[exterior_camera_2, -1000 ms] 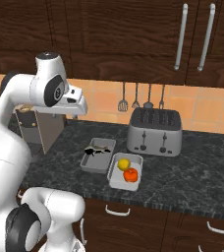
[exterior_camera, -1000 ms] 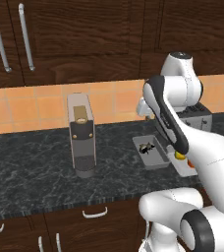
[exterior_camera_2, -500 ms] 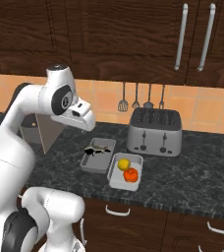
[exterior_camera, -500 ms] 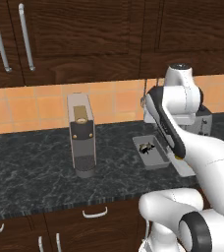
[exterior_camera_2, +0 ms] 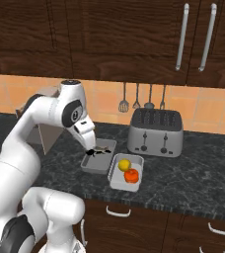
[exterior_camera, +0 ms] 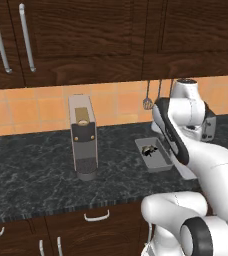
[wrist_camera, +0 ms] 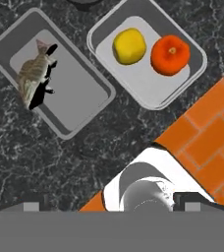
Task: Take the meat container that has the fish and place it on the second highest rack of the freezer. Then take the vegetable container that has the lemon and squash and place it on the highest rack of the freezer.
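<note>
Gripper (exterior_camera_2: 91,148) high over the counter, short of the meat container (wrist_camera: 79,96), jaw state unreadable.
Fish (wrist_camera: 33,76) in it; lemon (wrist_camera: 129,46) and squash (wrist_camera: 170,54) in the adjacent vegetable container (wrist_camera: 138,83).

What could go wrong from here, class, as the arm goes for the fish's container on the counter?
1. The two containers sit close together; the gripper reaching the fish tray might nudge the lemon and squash tray.
2. The fish lies at one end of its tray, so a lift could tip it.
</note>
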Controlling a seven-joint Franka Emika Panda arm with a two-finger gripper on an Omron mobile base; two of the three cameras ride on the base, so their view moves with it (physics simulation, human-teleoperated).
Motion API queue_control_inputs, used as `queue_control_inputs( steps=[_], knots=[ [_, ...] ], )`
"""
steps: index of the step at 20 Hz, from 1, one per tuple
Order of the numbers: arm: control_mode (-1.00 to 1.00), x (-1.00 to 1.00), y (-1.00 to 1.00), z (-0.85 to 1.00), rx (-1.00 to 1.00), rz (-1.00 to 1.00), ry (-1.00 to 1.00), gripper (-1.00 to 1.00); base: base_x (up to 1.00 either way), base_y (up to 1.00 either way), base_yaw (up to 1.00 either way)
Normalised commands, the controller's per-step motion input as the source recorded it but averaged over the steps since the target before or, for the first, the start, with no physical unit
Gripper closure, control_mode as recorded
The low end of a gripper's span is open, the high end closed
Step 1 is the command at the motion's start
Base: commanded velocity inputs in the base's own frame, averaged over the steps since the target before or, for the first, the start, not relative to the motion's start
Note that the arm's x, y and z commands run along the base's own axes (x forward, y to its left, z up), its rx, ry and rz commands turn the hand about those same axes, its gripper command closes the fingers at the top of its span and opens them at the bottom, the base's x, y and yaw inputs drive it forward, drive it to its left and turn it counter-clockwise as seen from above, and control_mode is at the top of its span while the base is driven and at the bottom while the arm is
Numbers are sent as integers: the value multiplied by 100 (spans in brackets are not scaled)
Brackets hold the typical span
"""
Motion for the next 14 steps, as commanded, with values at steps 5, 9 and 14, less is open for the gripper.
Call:
queue_control_inputs(
  steps=[5,9,14],
  knots=[
    [-100,0,0,-48,1,-28,-9,-100,0,0,0],
    [-100,16,-11,-62,0,-11,-7,-100,0,0,0],
    [-100,27,-22,-49,5,0,0,-100,0,0,0]
  ],
)
